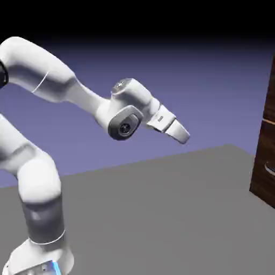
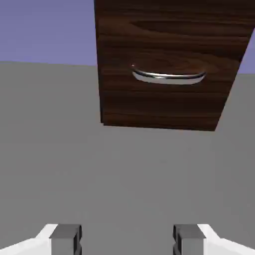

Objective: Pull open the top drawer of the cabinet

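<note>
The cabinet [image 1: 265, 161] is a dark brown wood-grain box cut off by the exterior view's right edge. Its top drawer [image 1: 272, 96] is the panel above a thin light seam. My gripper [image 1: 183, 136] hangs in mid-air well to the left of the cabinet, far from it, pointing toward it and slightly down. In the hand view the cabinet [image 2: 167, 104] stands ahead across the grey table, showing a lower panel with a silvery handle [image 2: 168, 76]. My gripper [image 2: 127, 241] is open, with both grey fingertips [image 2: 65, 239] wide apart and nothing between them.
A grey table [image 1: 161, 215] stretches between the arm's base and the cabinet. The same silvery handle [image 1: 270, 169] shows low on the cabinet's front at the exterior view's right edge.
</note>
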